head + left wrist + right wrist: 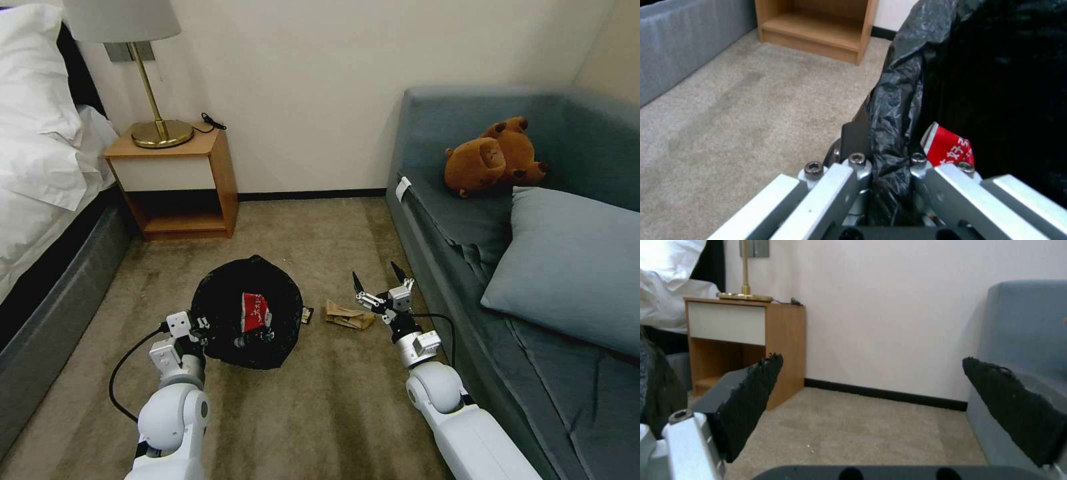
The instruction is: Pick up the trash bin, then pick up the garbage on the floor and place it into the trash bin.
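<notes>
The left gripper (199, 328) is clamped on the bin (247, 312) at its bagged near rim; that slick liner may slip. A red wrapper (254, 311) lies inside. The right gripper (380, 285), jaws wide and pointing forward, hovers above the paper bag (349, 315) on the carpet: light, crushable, best pinched at a fold.

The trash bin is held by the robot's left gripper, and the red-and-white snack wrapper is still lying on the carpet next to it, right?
Not quite. The left gripper does hold the trash bin by its bag-covered rim, but the red-and-white snack wrapper isn't on the carpet. It lies inside the bin, as the head view shows. The thing on the carpet beside the bin is the crumpled brown paper bag.
</notes>
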Available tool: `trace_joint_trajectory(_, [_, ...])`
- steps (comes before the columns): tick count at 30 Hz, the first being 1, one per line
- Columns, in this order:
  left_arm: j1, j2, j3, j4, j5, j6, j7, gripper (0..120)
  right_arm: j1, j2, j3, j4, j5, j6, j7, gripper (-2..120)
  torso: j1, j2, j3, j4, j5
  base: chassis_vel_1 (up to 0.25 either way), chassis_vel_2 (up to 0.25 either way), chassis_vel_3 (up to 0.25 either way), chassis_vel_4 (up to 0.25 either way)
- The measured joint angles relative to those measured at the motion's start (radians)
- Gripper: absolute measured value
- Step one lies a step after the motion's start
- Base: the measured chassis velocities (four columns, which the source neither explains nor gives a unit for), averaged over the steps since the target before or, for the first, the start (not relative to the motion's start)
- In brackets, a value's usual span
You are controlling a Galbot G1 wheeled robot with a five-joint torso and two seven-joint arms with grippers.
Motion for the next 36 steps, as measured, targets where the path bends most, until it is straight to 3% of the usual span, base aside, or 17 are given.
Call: trace_joint_trajectory(36, [0.027,0.003,-0.006,-0.019,-0.001,-0.002,0.001,1,-0.014,0.012,0.008,-0.001,-0.004,0.007,-0.008,100,0.000,0.000,0.000,0.0000,0.0000,-0.020,0.022,0.021,-0.023])
